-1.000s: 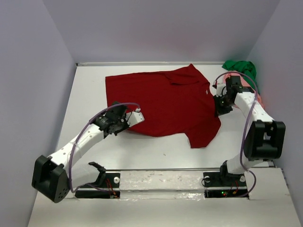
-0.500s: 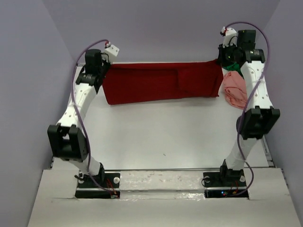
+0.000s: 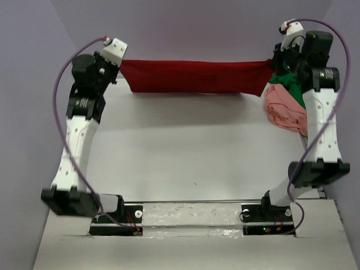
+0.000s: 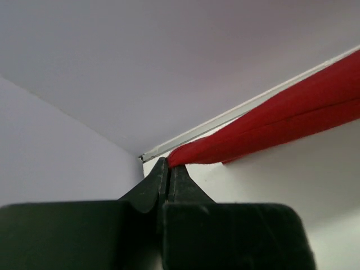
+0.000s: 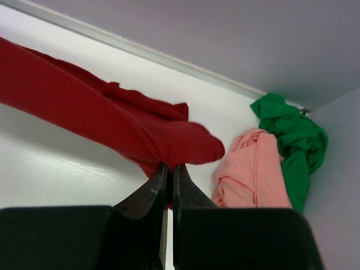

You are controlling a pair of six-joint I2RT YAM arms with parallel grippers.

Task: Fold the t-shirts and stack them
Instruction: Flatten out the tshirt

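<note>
At the near table edge, the left arm (image 3: 76, 140) and the right arm (image 3: 322, 132) rise from their bases and reach toward the far side of the white table (image 3: 185, 146).

Left gripper (image 4: 167, 164): the jaws are pressed together, and one end of the dark red t-shirt (image 3: 197, 76) is pinched at the fingertips. From this gripper the cloth runs off to its right as a gathered, taut band.

Right gripper (image 5: 167, 169): the jaws are pressed together and pinch the opposite end of the same shirt. The cloth bunches just ahead of the fingertips, then runs off to this gripper's left.

The dark red t-shirt spans the full gap between the two grippers, roughly level, along the far table edge. Its lower folds hang below the grip line. Whether the lowest fold touches the table cannot be determined.

The salmon pink t-shirt (image 5: 253, 169) lies as a crumpled heap on the table, just to the right of the right gripper. The bright green t-shirt (image 5: 292, 140) is crumpled against the far side of the pink one, in the far right corner. Neither gripper touches either garment.

Beyond both grippers stands the plain grey back wall (image 3: 197, 28).
</note>
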